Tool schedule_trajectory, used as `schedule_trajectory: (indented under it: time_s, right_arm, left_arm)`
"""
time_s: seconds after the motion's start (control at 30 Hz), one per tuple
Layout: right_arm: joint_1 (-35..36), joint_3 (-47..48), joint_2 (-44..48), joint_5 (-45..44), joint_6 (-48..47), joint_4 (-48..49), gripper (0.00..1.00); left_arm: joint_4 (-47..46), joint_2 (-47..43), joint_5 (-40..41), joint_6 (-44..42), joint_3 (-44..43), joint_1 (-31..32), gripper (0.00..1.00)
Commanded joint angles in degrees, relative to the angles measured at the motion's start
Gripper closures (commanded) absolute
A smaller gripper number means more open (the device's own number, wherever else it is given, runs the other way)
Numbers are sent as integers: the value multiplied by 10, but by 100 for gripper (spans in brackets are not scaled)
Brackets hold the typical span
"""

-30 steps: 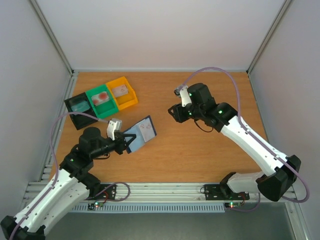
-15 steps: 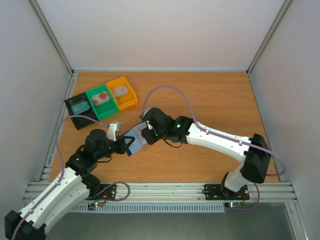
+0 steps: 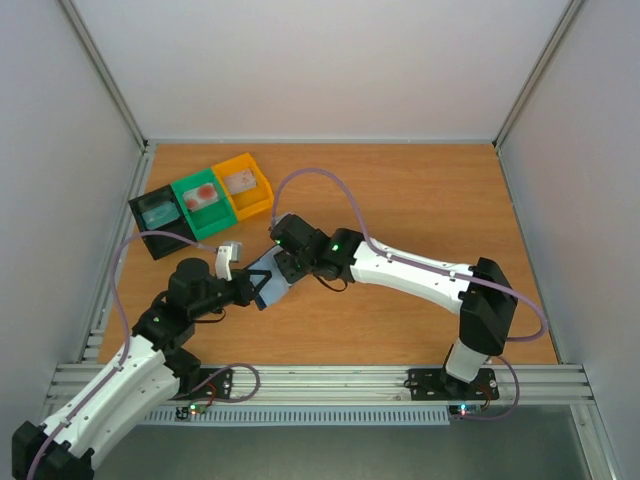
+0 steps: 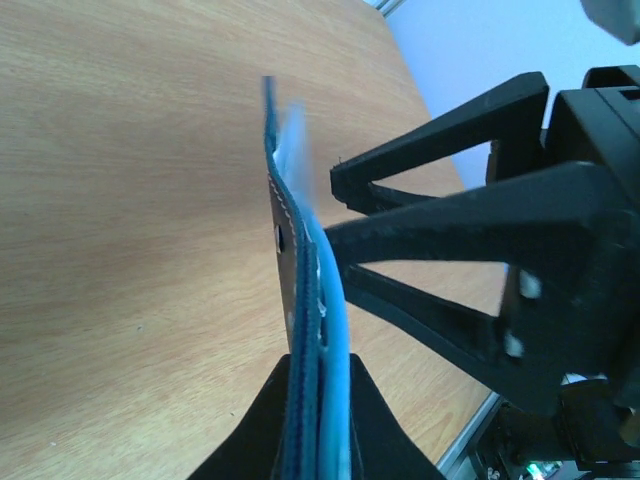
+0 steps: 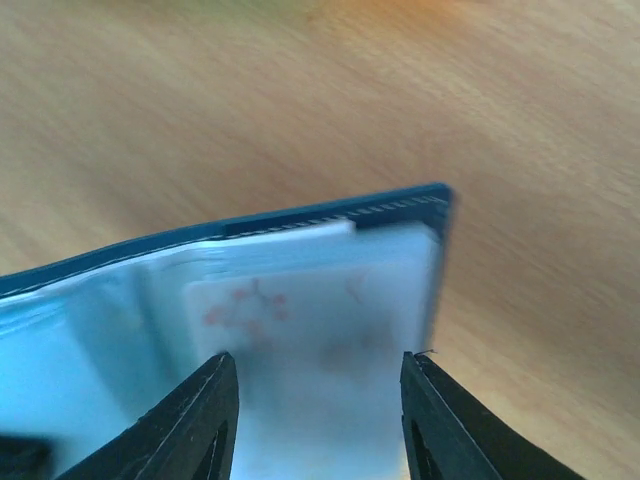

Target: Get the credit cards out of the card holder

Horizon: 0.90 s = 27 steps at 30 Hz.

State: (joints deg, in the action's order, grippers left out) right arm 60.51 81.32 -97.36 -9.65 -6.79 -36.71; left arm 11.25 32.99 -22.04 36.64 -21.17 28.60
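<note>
- Gripping the card holder (image 3: pixel 266 278) along one edge, the left claw (image 3: pixel 252 291) is clenched tight on it. In the left wrist view the fingers (image 4: pixel 262 420) pinch the card holder (image 4: pixel 297 300) from both sides, and it stands up out of them edge-on.
- Card holder is navy outside with lighter blue-grey pockets inside. It is carried over the table (image 3: pixel 420 190), its open inner face turned toward the right arm.
- Right claw (image 3: pixel 285 264) sits right at that inner face, jaws released and standing apart. From the left wrist camera the right claw (image 4: pixel 333 208) shows both black tips just beside the pocket side of the card holder. Whether they touch it I cannot tell.
- Right wrist view: the right claw (image 5: pixel 318 400) looks straight onto the card holder (image 5: pixel 330 212), one finger (image 5: pixel 195 425) toward each side of the pocket.
- One pale credit card (image 5: pixel 300 325) with reddish marks lies in that pocket, between the two fingers. It is seated inside the card holder, under the navy top edge. The view is blurred, so the markings are unreadable.
- Three bins stand in a row on the table beyond the card holder, up and left of it in the overhead view, well apart from it: black bin (image 3: pixel 143 222), green bin (image 3: pixel 192 222), yellow bin (image 3: pixel 262 198).
- Each bin holds one card: a teal card (image 3: pixel 158 210) in the black, a pale card with a red blot (image 3: pixel 203 193) in the green, a pale card (image 3: pixel 240 182) in the yellow.
</note>
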Motion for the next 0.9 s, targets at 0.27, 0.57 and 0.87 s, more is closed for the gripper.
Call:
schedule_trajectory:
  time_s: [0.27, 0.57, 0.87]
  right_arm:
    - [1, 22, -17, -74, -18, -42, 52]
    - [-76, -85, 105, 162, -77, 27, 54]
    - [-117, -180, 268, 427, -135, 80, 49]
  left_arm:
    - [-76, -7, -34, -2, 9, -1, 100]
    - [-80, -8, -97, -108, -7, -2, 100]
    - [-121, -1, -126, -186, -8, -1, 100]
